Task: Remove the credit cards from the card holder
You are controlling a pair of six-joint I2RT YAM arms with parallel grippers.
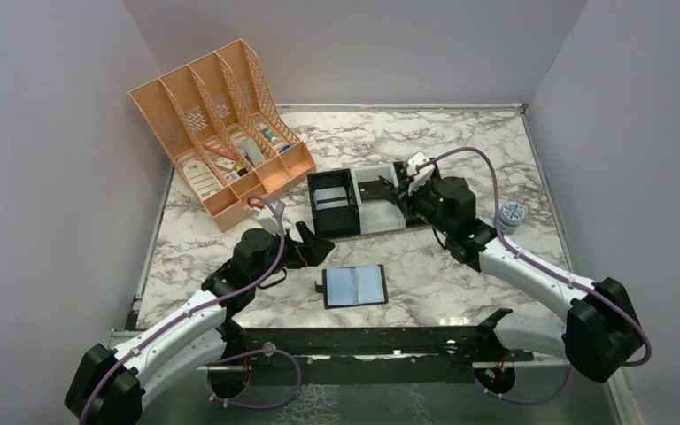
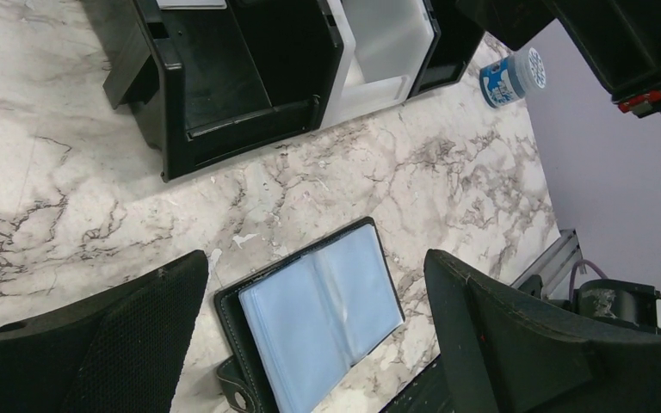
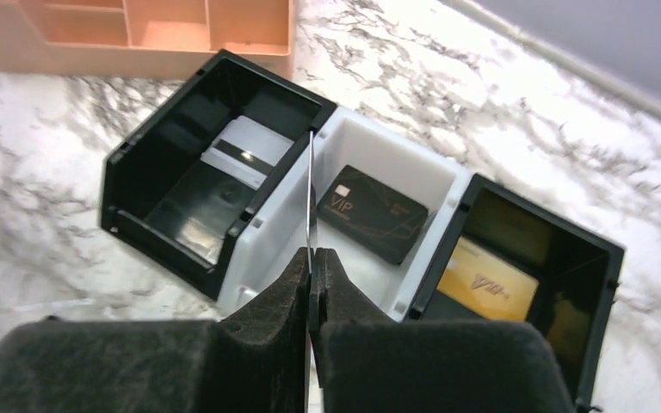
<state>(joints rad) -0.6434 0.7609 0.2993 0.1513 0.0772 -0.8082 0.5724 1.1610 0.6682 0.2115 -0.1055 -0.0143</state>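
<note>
Clearly, the right gripper [image 3: 312, 258] was pinched tight on a thin card [image 3: 311, 189], which stood on edge between its 2 fingers. In the right wrist view that card showed only as a narrow line, hanging above the tray [image 3: 262, 258], over the wall that split the left black compartment from the white middle one. I could not tell its colour.

The tray had 3 compartments, and each one held a card lying flat. A pale card [image 3: 245, 148] lay in the left black compartment, a dark card [image 3: 370, 213] marked VIP lay in the white middle, and a gold card [image 3: 486, 280] lay in the right black compartment.

The card holder [image 1: 354, 286] lay spread open on the marble table [image 1: 460, 142], on the near side of the tray and apart from it, with its blue-grey lining facing up. No card showed in the pockets that faced the cameras.

The left gripper [image 1: 314, 246] hung near the tray's near left corner with its fingers spread wide and nothing between them. In the left wrist view the open card holder showed below it, in the gap between the 2 fingers.

An orange file organizer [image 1: 221, 133] stood to the far left of the tray. A small blue and white container [image 1: 512, 213] stood to the right of the tray, well apart from it.
</note>
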